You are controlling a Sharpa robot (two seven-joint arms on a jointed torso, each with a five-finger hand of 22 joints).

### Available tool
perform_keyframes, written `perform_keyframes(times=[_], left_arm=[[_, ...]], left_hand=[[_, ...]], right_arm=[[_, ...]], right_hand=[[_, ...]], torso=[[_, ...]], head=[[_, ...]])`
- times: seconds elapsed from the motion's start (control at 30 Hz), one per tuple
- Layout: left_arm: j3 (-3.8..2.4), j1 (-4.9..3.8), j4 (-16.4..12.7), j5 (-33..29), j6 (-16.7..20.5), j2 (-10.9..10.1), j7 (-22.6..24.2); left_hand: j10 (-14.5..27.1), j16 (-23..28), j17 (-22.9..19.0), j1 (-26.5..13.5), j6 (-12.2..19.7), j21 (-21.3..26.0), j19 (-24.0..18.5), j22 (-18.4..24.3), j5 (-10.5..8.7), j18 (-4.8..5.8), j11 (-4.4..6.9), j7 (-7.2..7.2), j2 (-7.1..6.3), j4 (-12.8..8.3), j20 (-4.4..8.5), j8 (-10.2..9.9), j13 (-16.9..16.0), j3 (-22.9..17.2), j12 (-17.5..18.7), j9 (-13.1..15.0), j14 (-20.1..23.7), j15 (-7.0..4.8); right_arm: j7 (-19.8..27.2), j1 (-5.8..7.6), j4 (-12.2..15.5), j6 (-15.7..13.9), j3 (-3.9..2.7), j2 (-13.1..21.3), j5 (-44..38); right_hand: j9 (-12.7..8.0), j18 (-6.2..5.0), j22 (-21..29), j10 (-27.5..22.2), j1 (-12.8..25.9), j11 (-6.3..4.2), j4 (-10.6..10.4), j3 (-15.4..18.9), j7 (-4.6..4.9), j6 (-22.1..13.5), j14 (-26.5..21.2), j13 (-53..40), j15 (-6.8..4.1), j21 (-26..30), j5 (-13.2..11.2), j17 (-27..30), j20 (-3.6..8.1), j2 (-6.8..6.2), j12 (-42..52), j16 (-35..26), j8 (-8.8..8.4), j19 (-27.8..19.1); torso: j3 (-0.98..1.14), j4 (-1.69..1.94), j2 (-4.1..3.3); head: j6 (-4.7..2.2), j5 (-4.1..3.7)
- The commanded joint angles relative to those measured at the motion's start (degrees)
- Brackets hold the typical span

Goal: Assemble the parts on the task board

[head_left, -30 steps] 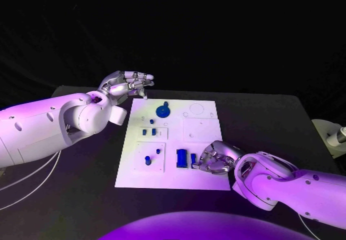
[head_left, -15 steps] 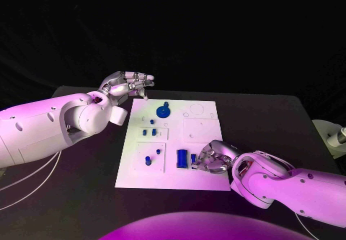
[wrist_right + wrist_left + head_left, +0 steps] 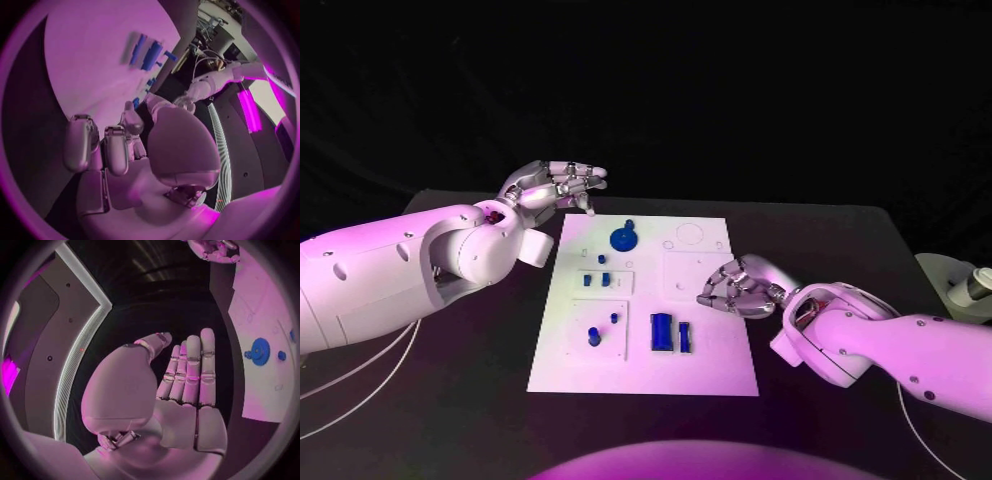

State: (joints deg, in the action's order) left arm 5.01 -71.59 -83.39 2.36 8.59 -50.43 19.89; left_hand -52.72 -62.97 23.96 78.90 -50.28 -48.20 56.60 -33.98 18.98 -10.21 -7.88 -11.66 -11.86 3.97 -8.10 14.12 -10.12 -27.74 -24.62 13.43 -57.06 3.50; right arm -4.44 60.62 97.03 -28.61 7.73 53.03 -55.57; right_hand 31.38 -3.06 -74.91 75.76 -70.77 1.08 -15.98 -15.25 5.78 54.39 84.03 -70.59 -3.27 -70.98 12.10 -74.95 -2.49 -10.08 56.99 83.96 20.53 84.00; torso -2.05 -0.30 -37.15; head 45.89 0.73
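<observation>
Parts of small blue plastic are seen spread over the flat white rectangular task board (image 3: 711, 345), which lies in the middle of the black bench (image 3: 862, 225). Furthest left, the left silver hand (image 3: 560, 186) is held above the bench just beyond the board's far left corner; its fingers (image 3: 190, 370) are stretched out side by side and nothing is held in them. On the board, a round blue gear-like part (image 3: 625, 238) is seen near the far edge, three small blue pegs (image 3: 594, 281) below it, two further small blue pieces (image 3: 596, 336) nearer the front, and two upright blue rectangular blocks (image 3: 669, 333) beside those. To the right, the right silver hand (image 3: 740, 286) is poised over the board's right edge, apart from the blocks; its fingers (image 3: 94, 145) are curled inward, with no part seen between them.
</observation>
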Motion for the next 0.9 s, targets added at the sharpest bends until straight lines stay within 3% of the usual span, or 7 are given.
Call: perform_keyframes(times=[0.03,0.07,0.2,0.5,0.8,0.83,0.9], left_arm=[[0.05,0.28,0.26,-1.50,0.59,0.20,2.32],[0.08,0.44,0.47,-1.80,0.90,0.28,2.77],[0.13,0.95,1.36,-2.69,2.32,0.63,4.23],[0.04,2.78,7.52,-4.42,6.75,4.30,8.73],[-0.05,4.45,11.87,-5.81,8.97,7.38,10.37],[0.04,4.36,11.49,-4.19,6.81,6.99,7.51],[-0.02,4.44,11.28,-4.17,7.15,6.98,7.54]], left_hand=[[0.42,-0.37,-0.11,-0.86,0.44,0.40,-0.30,0.26,-0.10,-0.29,0.06,0.18,-0.16,0.52,-0.41,0.41,-0.09,0.18,-0.39,0.09,0.51,0.01],[1.19,0.45,-0.64,-1.33,0.67,1.79,-1.41,0.98,-0.33,-0.26,0.00,0.16,-0.65,0.99,-0.68,0.62,0.09,0.78,-0.46,0.14,2.23,0.29],[2.12,5.35,-3.29,-1.69,1.40,6.80,-5.43,3.66,-0.55,0.04,-0.58,0.12,-0.98,2.00,-1.63,1.01,0.91,1.72,-0.01,0.22,7.46,1.18],[0.61,31.76,-14.38,0.97,3.50,33.35,-11.92,21.31,-0.50,-0.24,-2.70,1.13,-0.75,4.65,-7.81,2.40,6.53,2.67,7.82,-0.54,12.30,5.29],[0.33,41.36,-16.93,1.86,3.10,40.23,-13.14,26.23,-0.49,0.34,-2.91,1.43,-0.39,5.33,-8.49,1.07,6.54,3.41,13.64,-1.69,14.26,6.49],[52.72,62.97,-23.96,-22.63,50.28,48.20,-56.60,33.98,-18.98,10.21,7.88,11.66,11.86,-3.97,8.10,-14.12,10.12,27.74,24.62,-13.43,57.06,-3.50],[52.72,62.97,-23.96,-25.29,50.28,48.20,-56.60,33.98,-18.98,10.21,7.88,11.66,11.86,-3.97,8.10,-14.12,10.12,27.74,24.62,-13.43,57.06,-3.50]], right_arm=[[15.63,1.20,-2.96,1.02,-0.05,-0.60,17.22],[17.42,1.78,-4.57,1.59,-0.05,-1.02,19.85],[21.78,3.17,-9.94,3.36,-0.14,-2.94,27.09],[29.35,4.99,-24.50,8.44,-0.78,-10.14,42.29],[32.45,5.19,-30.76,11.47,-1.25,-14.18,46.06],[28.63,5.17,-30.21,7.51,-1.21,-13.80,42.08],[28.71,5.09,-29.87,7.16,-1.30,-13.72,42.28]], right_hand=[[-0.09,-2.11,-6.79,-4.59,-1.41,0.49,0.18,0.30,0.43,-1.33,0.47,4.68,0.70,9.26,0.27,5.16,-0.72,-0.04,-7.79,-3.32,-0.59,-2.39],[-0.05,-4.46,-1.35,-11.63,-2.48,1.25,0.05,0.51,1.23,-2.87,-3.43,11.95,1.45,24.84,-0.03,13.67,-1.49,0.19,-19.19,-8.94,-1.01,-8.00],[-0.73,-7.04,8.91,-16.65,-6.55,2.88,1.11,-0.84,3.08,-6.58,-13.74,16.92,2.88,47.29,-4.48,32.89,-3.03,1.20,-24.53,-24.06,-2.72,-16.57],[-4.41,-6.99,28.07,-19.24,-11.27,6.93,1.38,-9.38,5.27,-6.42,-30.63,41.86,8.37,66.84,-8.07,49.32,-8.43,0.19,-44.98,-51.51,-6.38,-28.32],[-7.91,-7.52,44.11,-13.75,-8.06,7.49,4.81,-12.98,5.79,-3.95,-27.64,58.06,9.81,67.40,-7.99,58.49,-10.31,0.38,-52.20,-64.96,-9.55,-28.53],[-31.38,3.06,74.91,-32.55,15.32,-1.08,15.98,15.25,-5.78,-54.39,-84.03,70.59,3.27,70.98,-12.10,74.95,2.49,10.08,-56.99,-83.96,-20.53,-84.00],[-31.38,3.06,74.91,-34.65,18.50,-1.08,15.98,15.25,-5.78,-54.39,-84.03,70.59,3.27,70.98,-12.10,74.95,2.49,10.08,-56.99,-83.96,-20.53,-84.00]], torso=[[-0.22,-0.11,0.88],[-0.28,-0.16,1.06],[-0.53,-0.75,1.82],[-0.47,-1.03,2.84],[0.02,-1.02,3.03],[-0.28,-1.07,2.89],[-0.15,-0.99,3.06]], head=[[-1.85,-0.57],[-2.36,-0.73],[-4.07,-1.00],[-7.48,-0.98],[-9.73,-1.02],[-9.10,-1.04],[-9.23,-1.02]])
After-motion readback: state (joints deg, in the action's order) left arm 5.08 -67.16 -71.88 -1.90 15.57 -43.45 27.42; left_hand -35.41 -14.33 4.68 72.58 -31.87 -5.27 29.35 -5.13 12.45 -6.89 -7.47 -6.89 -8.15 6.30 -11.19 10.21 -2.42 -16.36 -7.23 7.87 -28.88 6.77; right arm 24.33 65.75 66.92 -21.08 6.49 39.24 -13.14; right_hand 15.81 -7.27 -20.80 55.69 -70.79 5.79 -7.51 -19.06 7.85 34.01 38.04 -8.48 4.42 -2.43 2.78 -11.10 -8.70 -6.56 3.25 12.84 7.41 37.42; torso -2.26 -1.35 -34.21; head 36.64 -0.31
